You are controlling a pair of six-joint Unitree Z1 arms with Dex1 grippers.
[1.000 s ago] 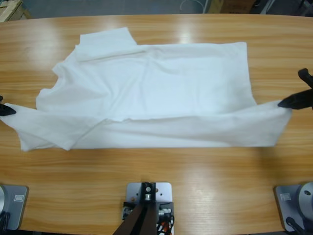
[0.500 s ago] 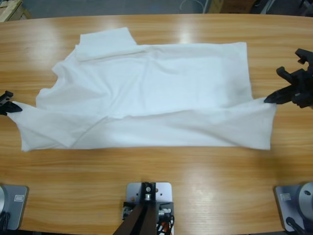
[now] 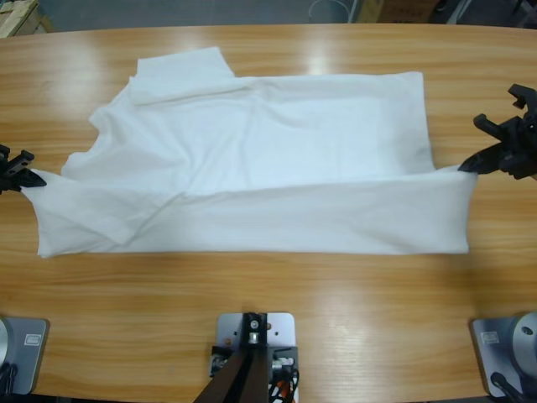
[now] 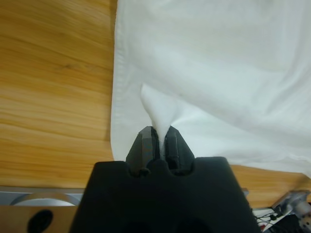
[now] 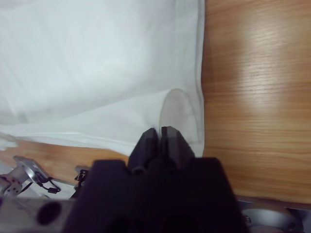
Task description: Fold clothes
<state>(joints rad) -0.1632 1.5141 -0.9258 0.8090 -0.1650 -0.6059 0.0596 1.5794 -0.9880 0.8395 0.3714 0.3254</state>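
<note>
The clothes are one white T-shirt (image 3: 268, 143) lying spread across the wooden table (image 3: 268, 311). Its near edge is doubled over into a long band (image 3: 277, 222) that runs left to right. At the band's left end, my left gripper (image 3: 32, 177) is shut on a pinch of the fabric. The left wrist view shows the jaws (image 4: 159, 133) closed on a small peak of white cloth (image 4: 218, 63). At the band's right end my right gripper (image 3: 464, 167) is likewise shut on the corner. In the right wrist view its jaws (image 5: 160, 132) hold a fold of the shirt (image 5: 87, 58).
One sleeve (image 3: 180, 71) lies folded at the shirt's far left corner. A broad strip of wood runs between the shirt and the table's near edge. Room clutter shows beyond the far edge (image 3: 277, 25).
Both grippers have moved toward the table's far side with the shirt's edge. The right one has also come inward. The folded band now lies flatter and higher over the shirt.
</note>
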